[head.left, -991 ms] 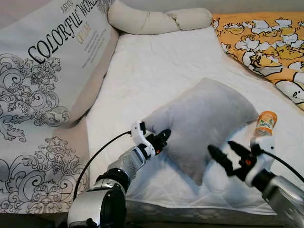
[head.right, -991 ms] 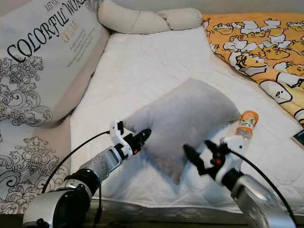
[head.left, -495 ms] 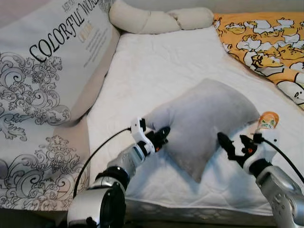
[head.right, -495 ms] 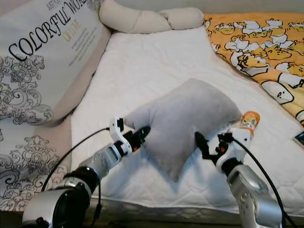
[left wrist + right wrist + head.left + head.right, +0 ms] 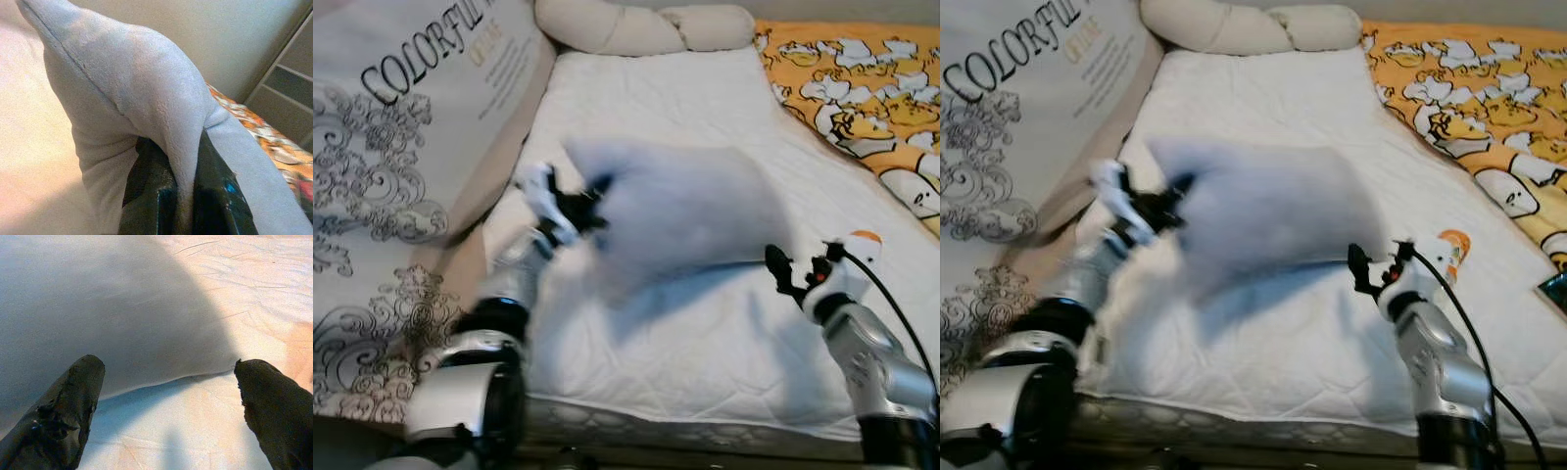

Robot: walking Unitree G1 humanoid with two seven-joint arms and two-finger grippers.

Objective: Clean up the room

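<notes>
A grey plush pillow (image 5: pixel 680 211) hangs blurred above the white mattress (image 5: pixel 705 333), lifted by one corner. My left gripper (image 5: pixel 576 201) is shut on that corner; in the left wrist view the grey fabric (image 5: pixel 161 107) is pinched between the black fingers (image 5: pixel 146 196). My right gripper (image 5: pixel 795 274) is open just off the pillow's right edge, touching nothing. In the right wrist view its two fingers (image 5: pixel 63 416) are spread wide, with the pillow (image 5: pixel 107 318) ahead of them. A small orange-capped bottle (image 5: pixel 864 241) stands right behind the right wrist.
A large printed cushion (image 5: pixel 401 147) leans along the left side. A cream knotted bolster (image 5: pixel 636 24) lies at the head of the bed. An orange cartoon blanket (image 5: pixel 852 88) covers the right side. The bed's front edge (image 5: pixel 685 431) runs below.
The left gripper has swung up and to the left, pulling the grey pillow off the mattress. The right gripper has moved forward with fingers spread. The camera has shifted a little.
</notes>
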